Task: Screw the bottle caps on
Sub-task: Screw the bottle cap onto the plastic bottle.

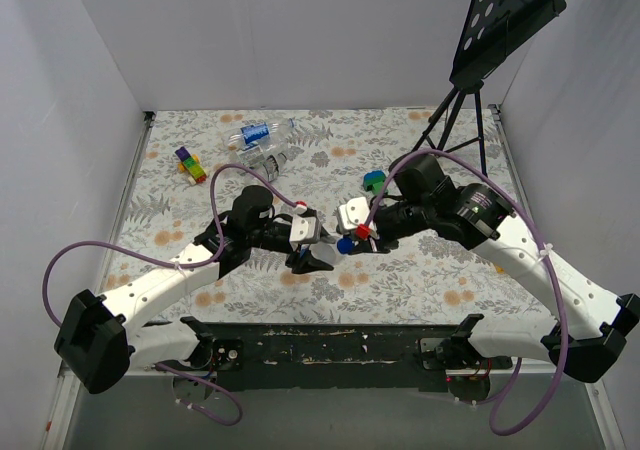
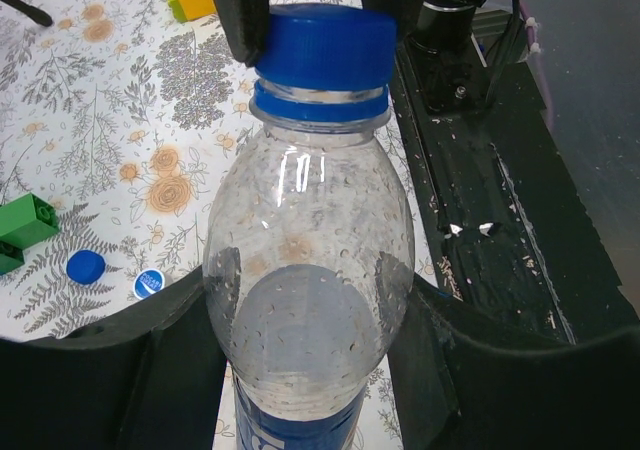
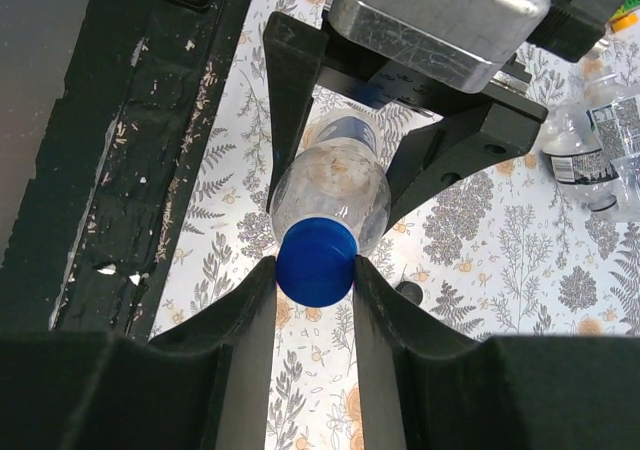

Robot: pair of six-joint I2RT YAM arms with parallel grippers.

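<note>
The left gripper (image 2: 310,320) clamps one bottle (image 2: 310,220), the other bottles (image 1: 262,142) lie well behind it, probably uncapped, the right gripper (image 3: 315,270) pinches the blue cap (image 3: 316,260) on its neck, and two loose caps (image 2: 86,266) wait near it.

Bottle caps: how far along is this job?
Nothing looks finished yet. In hand: the left end effector holds a bottle while the right end effector grips the blue cap on its neck. Left: two loose caps on the table and the other bottles at the back.
</note>
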